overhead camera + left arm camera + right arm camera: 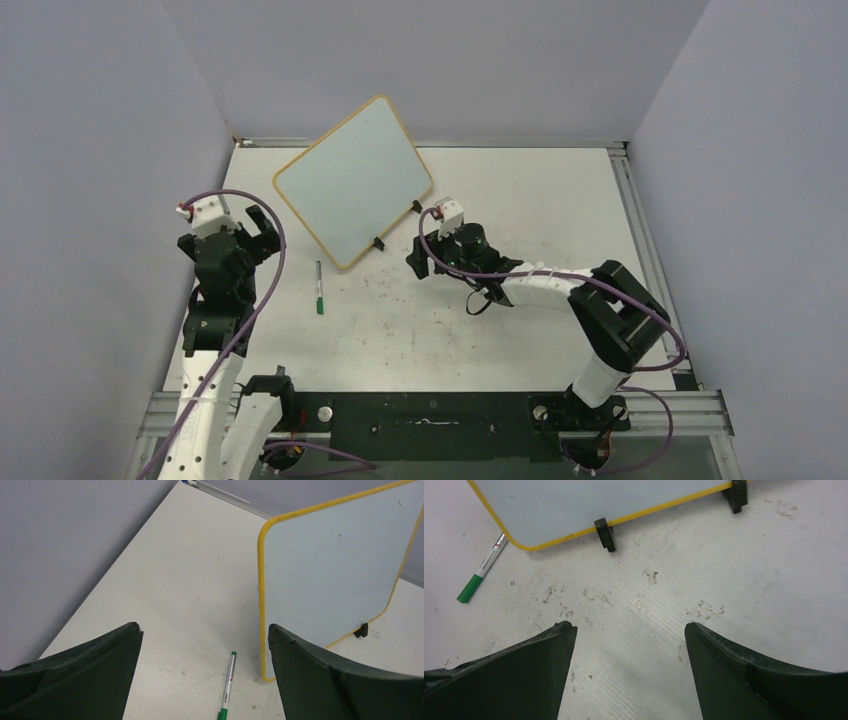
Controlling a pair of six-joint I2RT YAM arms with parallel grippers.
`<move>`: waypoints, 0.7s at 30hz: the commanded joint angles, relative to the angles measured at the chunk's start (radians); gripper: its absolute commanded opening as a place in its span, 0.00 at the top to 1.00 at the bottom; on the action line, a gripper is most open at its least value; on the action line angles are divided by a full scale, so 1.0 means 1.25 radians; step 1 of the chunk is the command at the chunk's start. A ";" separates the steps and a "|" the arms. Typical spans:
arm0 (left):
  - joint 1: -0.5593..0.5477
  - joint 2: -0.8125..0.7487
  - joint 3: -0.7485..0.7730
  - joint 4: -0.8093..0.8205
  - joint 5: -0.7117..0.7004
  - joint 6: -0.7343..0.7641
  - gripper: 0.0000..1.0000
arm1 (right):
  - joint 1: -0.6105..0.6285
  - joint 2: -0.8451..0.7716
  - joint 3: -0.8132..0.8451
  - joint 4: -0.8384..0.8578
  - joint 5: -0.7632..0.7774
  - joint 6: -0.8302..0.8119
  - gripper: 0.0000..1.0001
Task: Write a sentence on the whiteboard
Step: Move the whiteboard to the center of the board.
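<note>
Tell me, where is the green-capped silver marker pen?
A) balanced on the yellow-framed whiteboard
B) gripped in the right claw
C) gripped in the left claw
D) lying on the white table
D: the green-capped silver marker pen lies flat on the white table beside the yellow-framed whiteboard; left claw and right claw are open and empty.

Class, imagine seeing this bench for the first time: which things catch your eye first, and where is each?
The yellow-framed whiteboard stands on its black clip feet at the far middle of the table, its face bare of writing. A green-capped marker lies on the table just in front of the board's nearest corner. The left gripper and right gripper hover open and empty, one on each side.
</note>
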 commanded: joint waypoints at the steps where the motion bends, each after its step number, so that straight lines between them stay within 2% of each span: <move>1: 0.010 -0.007 0.001 0.057 0.052 0.017 0.04 | 0.008 0.118 0.098 0.120 -0.083 -0.022 0.24; 5: 0.011 -0.009 -0.001 0.064 0.094 0.021 0.04 | 0.017 0.215 0.175 0.122 -0.104 -0.040 0.33; 12: 0.015 -0.009 0.000 0.064 0.102 0.021 0.04 | 0.047 0.334 0.286 0.082 -0.079 -0.092 0.42; 14: 0.016 -0.008 0.000 0.064 0.102 0.020 0.04 | 0.059 0.361 0.318 0.066 -0.063 -0.111 0.48; 21: 0.016 -0.007 0.001 0.064 0.102 0.018 0.04 | 0.084 0.426 0.376 0.058 -0.017 -0.138 0.52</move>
